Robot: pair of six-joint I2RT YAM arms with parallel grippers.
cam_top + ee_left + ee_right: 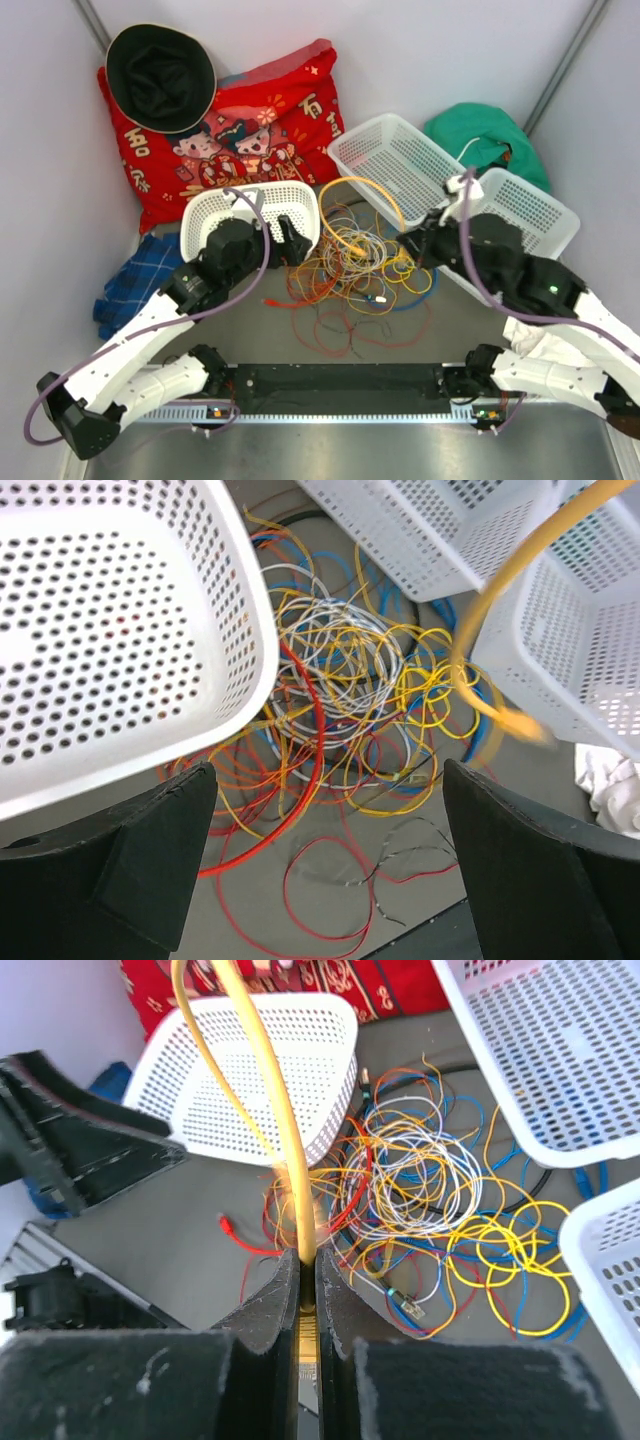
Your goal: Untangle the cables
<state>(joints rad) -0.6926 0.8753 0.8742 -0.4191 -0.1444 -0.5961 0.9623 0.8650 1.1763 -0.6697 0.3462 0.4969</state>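
The cables [350, 268] lie as a tangle of red, orange, yellow, blue and grey-white wires mid-table, also seen from the left wrist [350, 710] and right wrist [420, 1190]. My right gripper [406, 243] [308, 1260] is shut on a thick yellow cable [270, 1100] just above its plug. That cable [372, 192] arcs up and back down into the pile. It crosses the left wrist view [510, 570], blurred. My left gripper [298, 248] [330, 860] hovers wide open over the tangle's left edge, above loose red loops, with nothing between its fingers.
A white basket [290, 187] sits beside the left gripper. Two more white baskets [385, 150] [540, 210] stand at the right, behind the right arm. Red pillow [270, 130], black hat [160, 75], green cloth [490, 135], blue plaid cloth [135, 275] ring the back.
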